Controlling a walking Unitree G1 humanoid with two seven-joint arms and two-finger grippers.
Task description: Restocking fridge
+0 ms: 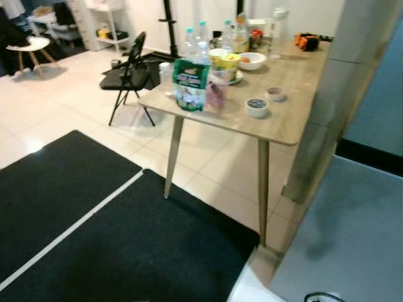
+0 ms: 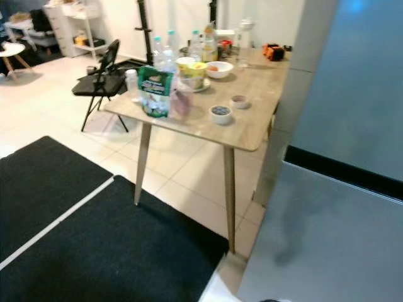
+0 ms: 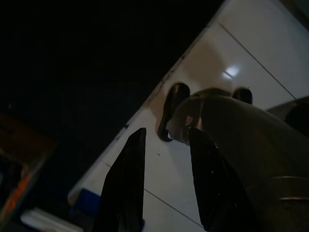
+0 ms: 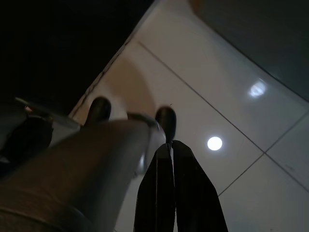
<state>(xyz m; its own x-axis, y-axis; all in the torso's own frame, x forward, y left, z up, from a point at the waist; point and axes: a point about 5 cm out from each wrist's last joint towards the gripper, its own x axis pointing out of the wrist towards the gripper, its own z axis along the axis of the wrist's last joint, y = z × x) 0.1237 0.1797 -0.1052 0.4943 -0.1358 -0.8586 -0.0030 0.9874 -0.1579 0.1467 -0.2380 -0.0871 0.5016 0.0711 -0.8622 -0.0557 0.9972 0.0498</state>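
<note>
A wooden table (image 1: 296,123) stands ahead, loaded with groceries: a green pouch (image 1: 191,83) at its near corner, several water bottles (image 1: 195,36) behind it, a white bowl (image 1: 252,60) and two small dishes (image 1: 257,107). The grey fridge (image 1: 359,226) rises close on my right, its door shut. Both arms hang at my sides. My left gripper (image 3: 166,133) is open over the white floor tiles beside my leg, holding nothing. My right gripper (image 4: 170,144) is shut, with nothing between its fingers, above the tiles.
A black mat (image 1: 126,251) with a white stripe covers the floor before me. A black folding chair (image 1: 129,69) stands left of the table. A grey pillar (image 1: 340,88) sits between table and fridge. White shelves and a stool are far back on the left.
</note>
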